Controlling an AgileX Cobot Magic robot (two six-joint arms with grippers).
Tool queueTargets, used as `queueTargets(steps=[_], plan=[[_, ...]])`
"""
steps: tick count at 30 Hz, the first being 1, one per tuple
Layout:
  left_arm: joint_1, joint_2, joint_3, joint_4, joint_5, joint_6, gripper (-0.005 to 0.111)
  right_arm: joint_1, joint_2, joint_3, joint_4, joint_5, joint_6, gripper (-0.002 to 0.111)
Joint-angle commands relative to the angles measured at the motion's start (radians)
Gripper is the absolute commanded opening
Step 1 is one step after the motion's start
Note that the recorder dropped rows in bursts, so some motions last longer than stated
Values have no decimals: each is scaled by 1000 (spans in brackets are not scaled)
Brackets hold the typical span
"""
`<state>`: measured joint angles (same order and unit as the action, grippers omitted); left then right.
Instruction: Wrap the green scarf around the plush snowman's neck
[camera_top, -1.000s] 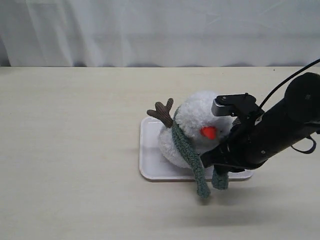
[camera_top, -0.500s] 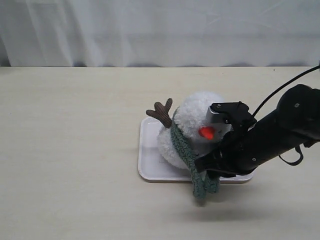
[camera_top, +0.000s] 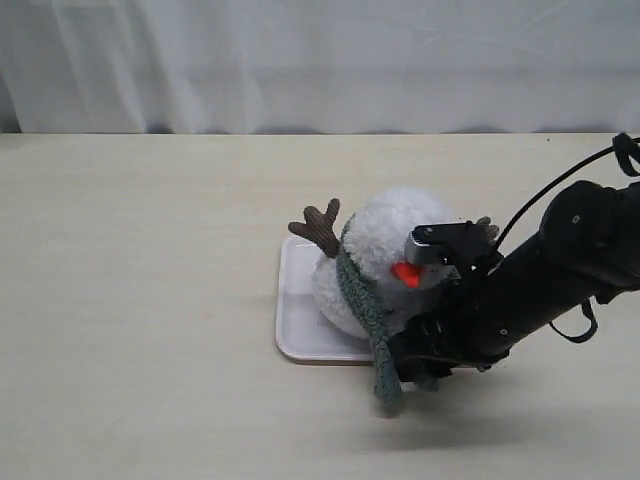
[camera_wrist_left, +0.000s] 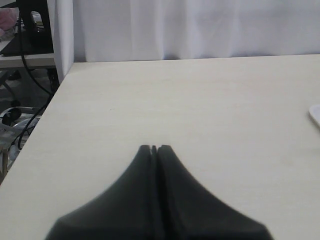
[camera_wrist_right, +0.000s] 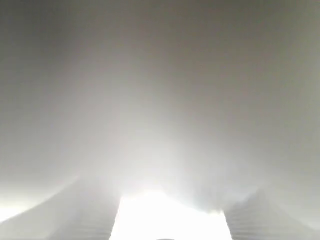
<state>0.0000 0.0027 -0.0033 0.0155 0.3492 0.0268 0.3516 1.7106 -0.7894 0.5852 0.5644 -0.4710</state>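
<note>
The plush snowman (camera_top: 385, 228) lies on a white tray (camera_top: 297, 322), with its orange nose (camera_top: 405, 273) facing front. The green scarf (camera_top: 362, 300) runs from the neck crease down the front and hangs over the tray's near edge. My right gripper (camera_top: 415, 362) sits low in front of the snowman, beside that hanging strip, and the scarf's other end (camera_top: 429, 380) shows just under it, apparently being let go. The right wrist view is a washed-out white blur. My left gripper (camera_wrist_left: 155, 148) is shut and empty over bare table, out of the exterior view.
A brown twig arm (camera_top: 318, 226) sticks up at the snowman's left. A white curtain (camera_top: 320, 60) backs the table. The left wrist view shows the table's side edge (camera_wrist_left: 50, 107) and a sliver of the tray (camera_wrist_left: 316, 115).
My right arm has moved left and lower across the snowman's front, carrying the scarf end a little left. The snowman and tray shifted slightly left.
</note>
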Motion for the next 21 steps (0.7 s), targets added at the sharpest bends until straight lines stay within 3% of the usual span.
queueTargets(steps=[1,11,21], plan=[[0,-3,3,-1,-12,-2,0,0,-27,5,54,249,-12,56],[0,-3,3,-1,-12,-2,0,0,-142,5,89,345,-15,54],[0,-3,3,-1,-8,-2,0,0,-351,5,89,314,-20,24]])
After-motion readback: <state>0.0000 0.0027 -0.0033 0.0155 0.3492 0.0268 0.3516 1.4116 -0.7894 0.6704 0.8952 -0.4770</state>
